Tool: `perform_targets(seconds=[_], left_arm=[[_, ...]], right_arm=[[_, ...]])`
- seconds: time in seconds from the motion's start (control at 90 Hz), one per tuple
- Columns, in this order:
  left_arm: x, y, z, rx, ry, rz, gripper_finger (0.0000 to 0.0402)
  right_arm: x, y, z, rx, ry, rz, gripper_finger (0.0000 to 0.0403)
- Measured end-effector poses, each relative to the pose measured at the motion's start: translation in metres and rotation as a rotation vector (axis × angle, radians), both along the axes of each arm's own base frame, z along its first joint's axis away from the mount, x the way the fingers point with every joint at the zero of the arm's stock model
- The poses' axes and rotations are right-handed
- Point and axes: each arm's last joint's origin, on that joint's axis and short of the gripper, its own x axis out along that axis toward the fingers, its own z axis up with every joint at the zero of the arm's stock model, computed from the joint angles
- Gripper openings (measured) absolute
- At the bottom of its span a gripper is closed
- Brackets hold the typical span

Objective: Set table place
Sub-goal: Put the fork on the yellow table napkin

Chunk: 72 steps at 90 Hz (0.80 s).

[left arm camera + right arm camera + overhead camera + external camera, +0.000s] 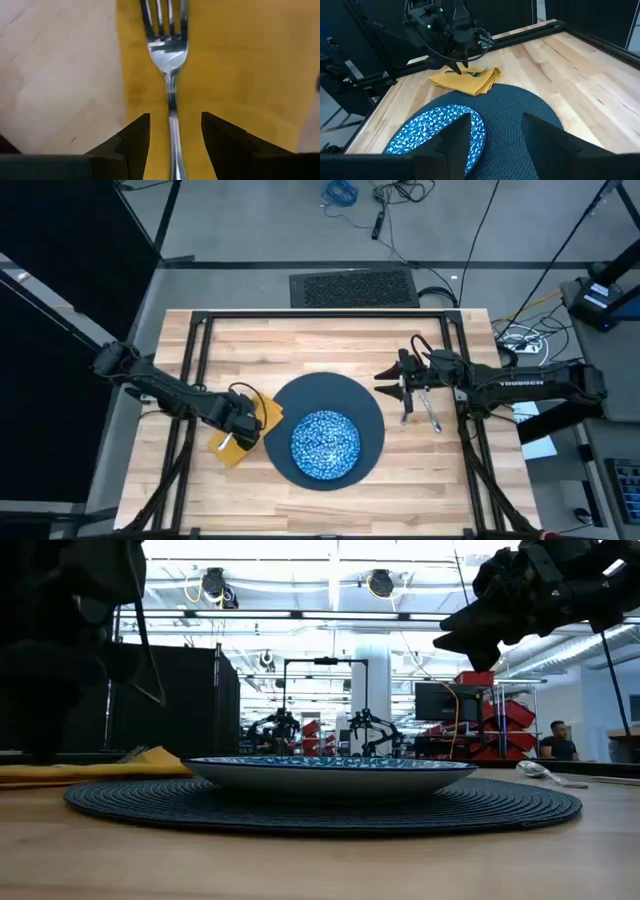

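Note:
A silver fork [170,55] lies on the mustard-yellow napkin [268,412], left of the dark blue-grey round woven plate [365,415]. The blue-and-white speckled dish [325,443] sits on that plate. My left gripper [175,130] is low over the napkin and open. Its fingers stand on either side of the fork's handle with a gap on each side. My right gripper [392,378] hangs open above the table at the plate's far right rim, with nothing between its fingers. A knife [407,406] and a spoon [432,415] lie on the table right of the plate.
A black metal frame [320,315] runs around the wooden tabletop [300,345]. Bare wood shows at the far side and along the near edge. Beyond the table are cables, screens and a person [560,740] far off in the room.

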Motion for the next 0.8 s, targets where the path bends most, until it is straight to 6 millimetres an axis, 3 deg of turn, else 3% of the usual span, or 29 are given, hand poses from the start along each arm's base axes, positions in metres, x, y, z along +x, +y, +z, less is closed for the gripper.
perform_targets(seconds=[0.389, 0.511, 0.689, 0.8], left_arm=[[-0.0020, 0.0007, -0.0070, -0.011, -0.012, 0.000, 0.0155], [-0.0020, 0.0007, -0.0070, -0.009, -0.012, -0.008, 0.0113], [-0.0020, 0.0009, -0.0070, -0.004, -0.011, -0.025, 0.0017], [-0.0019, 0.0015, -0.0068, 0.015, -0.016, -0.025, 0.0006]], right_arm=[[0.0000, 0.0000, -0.0001, 0.000, 0.001, -0.001, 0.0167], [0.0000, 0.0000, -0.0001, 0.000, 0.001, -0.001, 0.0167], [0.0000, 0.0000, -0.0001, 0.000, 0.001, -0.001, 0.0167], [0.0000, 0.0000, 0.0000, 0.000, 0.001, -0.001, 0.0167]])
